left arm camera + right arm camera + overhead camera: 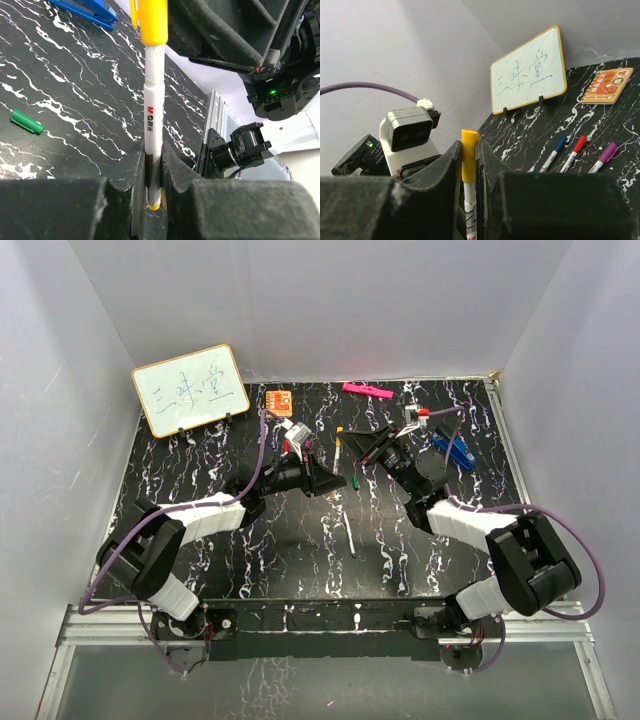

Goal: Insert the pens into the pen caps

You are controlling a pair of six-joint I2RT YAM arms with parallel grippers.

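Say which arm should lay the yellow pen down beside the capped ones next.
Left, probably. The left gripper clamps the yellow pen by its barrel, while the right gripper pinches only the yellow cap. The three capped pens lie toward the whiteboard, the left arm's side.

The white pen [154, 125] under the yellow cap [152, 25] carried a red "M&G" mark on its barrel, followed by small black Chinese characters too fine to read. The whiteboard [529, 70] bore three handwritten blue characters, roughly "三味堂". The orange card [607, 86] had print too small to make out.
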